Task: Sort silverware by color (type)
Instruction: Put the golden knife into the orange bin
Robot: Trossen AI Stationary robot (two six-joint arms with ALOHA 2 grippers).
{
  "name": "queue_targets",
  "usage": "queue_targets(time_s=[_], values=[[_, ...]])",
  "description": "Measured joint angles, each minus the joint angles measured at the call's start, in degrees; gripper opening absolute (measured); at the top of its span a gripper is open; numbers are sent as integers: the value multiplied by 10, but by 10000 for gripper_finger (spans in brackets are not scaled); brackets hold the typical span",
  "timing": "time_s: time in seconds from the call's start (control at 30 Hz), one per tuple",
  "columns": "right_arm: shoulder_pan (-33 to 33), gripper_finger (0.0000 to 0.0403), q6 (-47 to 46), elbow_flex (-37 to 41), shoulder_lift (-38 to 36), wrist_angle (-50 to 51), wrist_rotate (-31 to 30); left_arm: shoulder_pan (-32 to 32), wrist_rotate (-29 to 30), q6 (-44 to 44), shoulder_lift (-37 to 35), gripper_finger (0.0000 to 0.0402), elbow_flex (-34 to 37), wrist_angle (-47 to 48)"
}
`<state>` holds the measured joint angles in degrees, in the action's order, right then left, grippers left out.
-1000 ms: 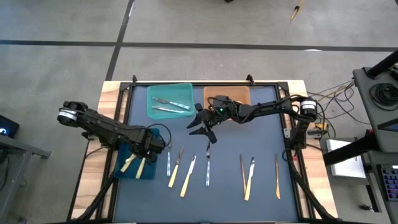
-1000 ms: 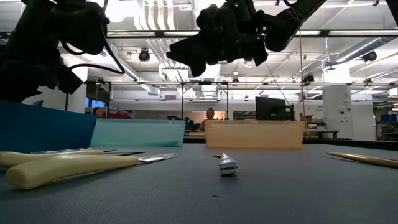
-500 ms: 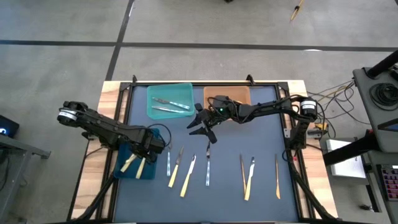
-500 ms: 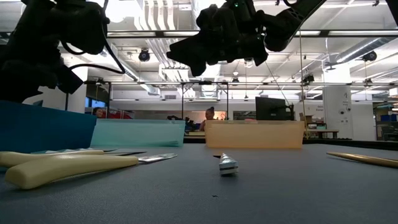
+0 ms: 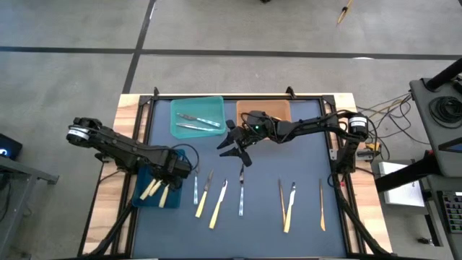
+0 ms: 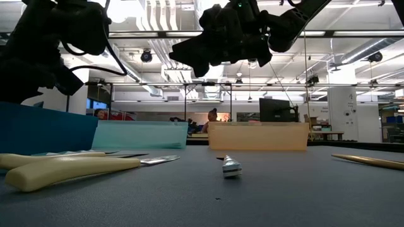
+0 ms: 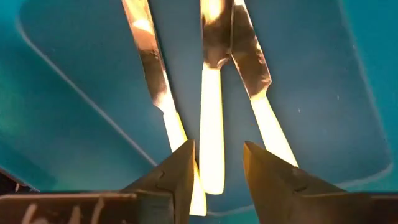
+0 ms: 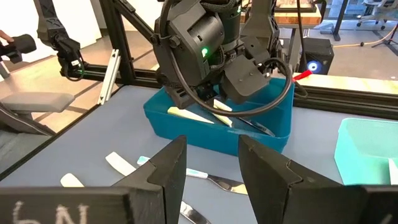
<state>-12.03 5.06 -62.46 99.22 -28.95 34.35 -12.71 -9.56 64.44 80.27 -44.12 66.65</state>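
My left gripper hangs open over the dark blue bin, its fingers pointing down. Three pale yellow-handled knives lie flat on the bin floor, and my fingertips stand above either side of the middle knife's handle end. My right gripper hovers open and empty above the mat, in front of the teal bin. More silverware lies in a row on the mat near the front edge: pale yellow, silvery and tan pieces.
The teal bin holds silvery pieces. An orange-tan bin stands beside it at the far edge. A silvery piece lies mid-mat below my right gripper, and tan pieces lie toward the right. People show in the room beyond.
A third pale yellow knife now lies in the dark blue bin under my left gripper, where two lay before. Both arms have kept still.
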Motion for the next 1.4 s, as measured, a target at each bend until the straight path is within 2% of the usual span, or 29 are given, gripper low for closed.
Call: queue_targets(time_s=[0.13,0.27,0.4,0.53,0.6,0.87,1.07,1.4], values=[[0,135,0,0,0,0,0,0,0,-47,-2,122,0,-2],[0,135,0,0,0,0,0,-12,20,-182,-8,106,0,-17],[0,135,0,0,0,1,0,-19,73,-286,-24,70,0,-33],[0,135,0,0,0,3,0,-19,107,-316,-38,22,1,-40],[0,135,0,0,0,3,0,-19,119,-318,-46,6,9,-53],[0,135,-1,0,0,4,0,-19,125,-282,-92,1,91,-162],[0,135,1,0,0,4,0,-18,155,-211,-104,0,137,-176],[0,135,0,0,0,4,0,-19,163,-118,-109,0,139,-165]])
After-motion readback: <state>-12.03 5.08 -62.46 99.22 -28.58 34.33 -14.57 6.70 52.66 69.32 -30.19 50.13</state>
